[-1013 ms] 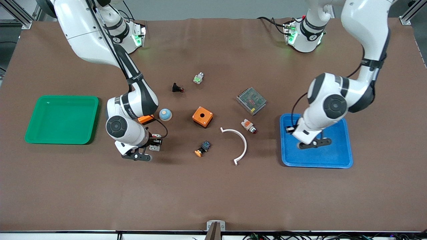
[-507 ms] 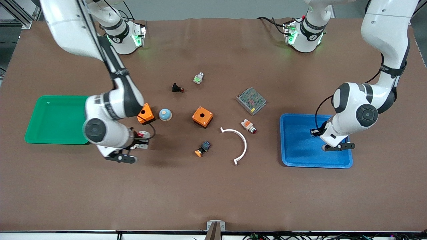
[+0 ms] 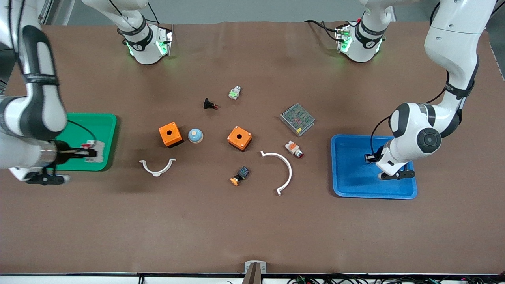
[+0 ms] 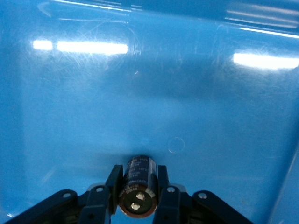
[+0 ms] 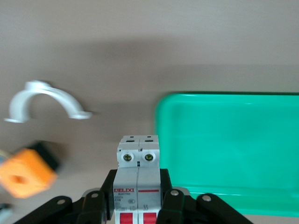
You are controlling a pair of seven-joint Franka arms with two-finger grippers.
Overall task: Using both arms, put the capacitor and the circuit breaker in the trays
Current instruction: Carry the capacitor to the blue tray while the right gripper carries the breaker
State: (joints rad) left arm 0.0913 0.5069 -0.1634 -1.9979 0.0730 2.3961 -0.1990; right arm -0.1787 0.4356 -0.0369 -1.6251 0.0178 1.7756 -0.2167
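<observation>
"DELIXI" printed on circuit breaker (image 5: 138,181), clamped between right gripper (image 5: 138,193) fingers over green tray (image 3: 100,122). Capacitor (image 4: 138,185), label unreadable, pinched between left gripper (image 4: 138,191) fingers over blue tray (image 3: 347,185).

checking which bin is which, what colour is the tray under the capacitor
Blue. The tray fills the left wrist view beneath the capacitor, held in the left gripper.
</observation>
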